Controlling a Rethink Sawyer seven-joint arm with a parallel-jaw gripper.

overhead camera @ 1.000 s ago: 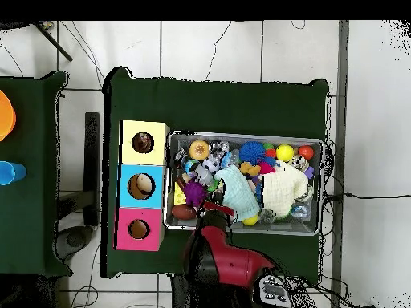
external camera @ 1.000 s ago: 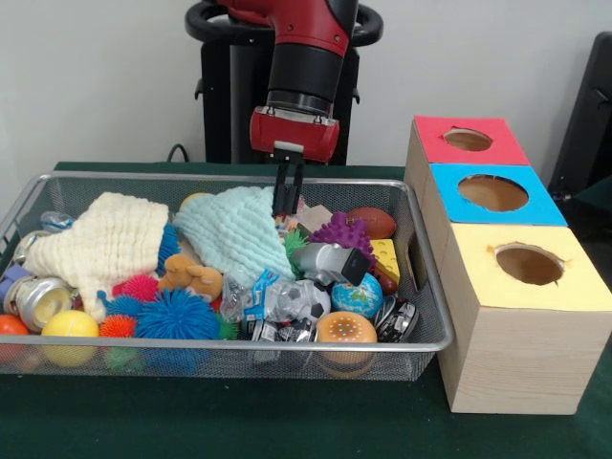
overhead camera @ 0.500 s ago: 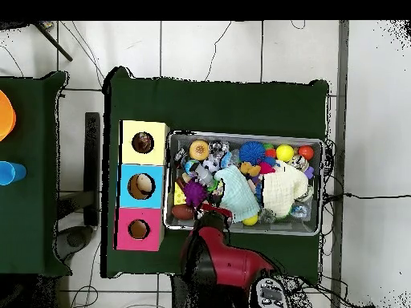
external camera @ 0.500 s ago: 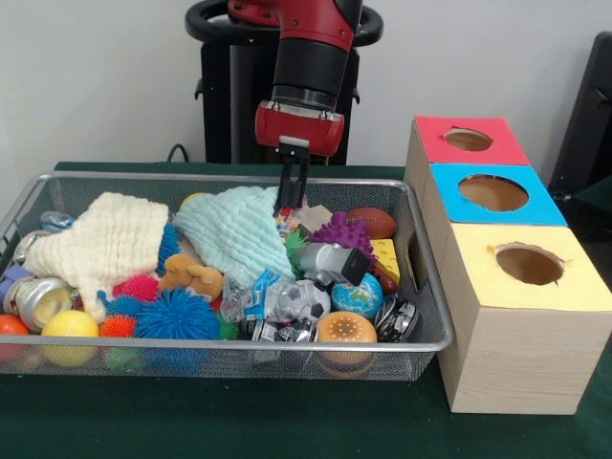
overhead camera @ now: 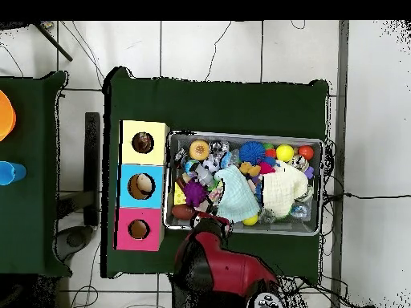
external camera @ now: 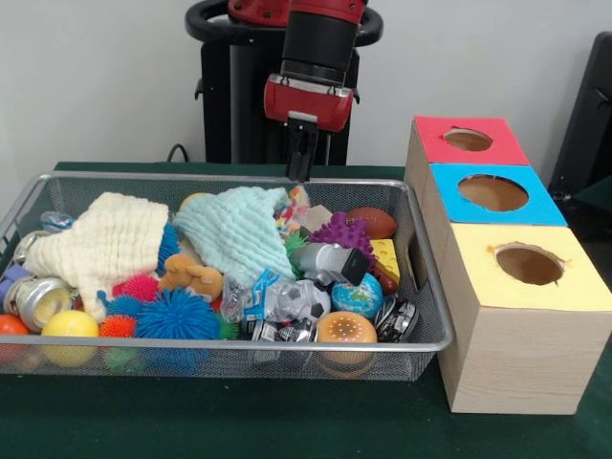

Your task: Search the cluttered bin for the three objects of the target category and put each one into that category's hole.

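My gripper [external camera: 302,174] hangs above the far rim of the wire bin [external camera: 220,348], its thin fingers pressed together with nothing between them. Just below and left of it lies a mint cloth [external camera: 232,229]. A purple spiky ball [external camera: 341,232], a brown football [external camera: 372,222] and a yellow wedge [external camera: 386,256] lie to its right. To the right of the bin stand three boxes with round holes: red [external camera: 468,140], blue [external camera: 493,193], yellow [external camera: 529,265]. Seen from overhead, the arm [overhead camera: 217,265] hides the gripper at the bin's [overhead camera: 319,228] lower left edge.
A cream cloth [external camera: 105,239], blue spiky ball [external camera: 176,316], plush toy [external camera: 192,276], yellow ball [external camera: 69,325], metal cans [external camera: 38,298], globe ball [external camera: 358,295], burger toy [external camera: 345,329] and soccer ball [external camera: 304,300] crowd the bin. In the overhead view the holes [overhead camera: 143,143] show things inside.
The gripper has risen out of the bin from beside the mint cloth and shifted slightly right. It came up with nothing in it. The cloth's far edge looks slightly shifted.
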